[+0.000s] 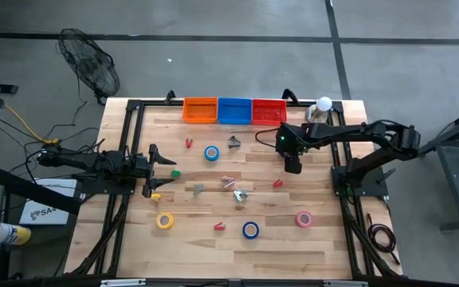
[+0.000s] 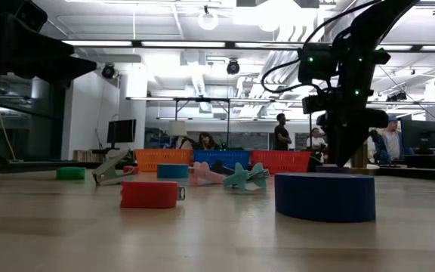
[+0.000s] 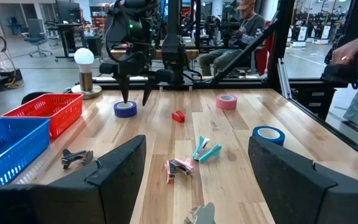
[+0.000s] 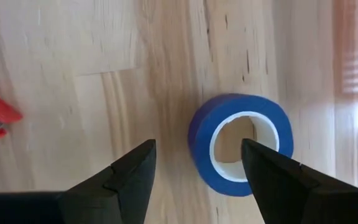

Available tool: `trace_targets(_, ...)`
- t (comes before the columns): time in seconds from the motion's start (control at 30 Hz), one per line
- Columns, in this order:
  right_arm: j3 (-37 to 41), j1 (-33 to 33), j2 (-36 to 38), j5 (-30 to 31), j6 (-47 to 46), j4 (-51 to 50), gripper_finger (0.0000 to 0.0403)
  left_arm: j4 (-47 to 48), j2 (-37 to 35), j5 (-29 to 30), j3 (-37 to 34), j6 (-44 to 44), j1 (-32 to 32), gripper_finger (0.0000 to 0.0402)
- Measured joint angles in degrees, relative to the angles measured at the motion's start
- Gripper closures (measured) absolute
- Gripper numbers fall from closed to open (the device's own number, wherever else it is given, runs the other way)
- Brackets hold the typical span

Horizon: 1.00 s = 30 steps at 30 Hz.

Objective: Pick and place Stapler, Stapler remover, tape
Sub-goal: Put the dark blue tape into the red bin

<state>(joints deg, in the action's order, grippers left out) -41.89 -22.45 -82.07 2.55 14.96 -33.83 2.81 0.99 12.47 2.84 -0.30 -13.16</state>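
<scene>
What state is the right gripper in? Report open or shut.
Open. In its wrist view the right gripper has both dark fingers spread apart above a blue tape roll lying flat on the table, gripping nothing.

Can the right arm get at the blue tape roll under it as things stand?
Probably yes: the right gripper hangs open directly above the blue tape roll, with bare wood around the roll and nothing between them.

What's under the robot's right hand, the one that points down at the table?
A blue tape roll lies flat on the wood right under the open right gripper. Bare table shows through its hole. From above, the gripper hides the roll, so only the wrist camera shows it clearly.
</scene>
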Motion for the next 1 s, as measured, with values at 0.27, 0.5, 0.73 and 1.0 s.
trace_targets(0.27,0.0,0.0,-4.3,-1.0,0.8,3.2,0.018,0.0,0.0,0.0,0.0,0.0,0.0,0.0121)
trace_targets(0.5,-0.2,0.0,-7.4,-1.4,0.6,3.3,0.0188,0.0,0.0,0.0,0.0,0.0,0.0,0.0121)
trace_targets(0.73,0.1,0.0,-6.1,-1.0,0.1,3.3,0.0219,0.0,0.0,0.0,0.0,0.0,0.0,0.0121)
trace_targets(1.0,0.1,0.0,-5.3,-0.4,0.1,3.3,0.0296,0.0,0.0,0.0,0.0,0.0,0.0,0.0121)
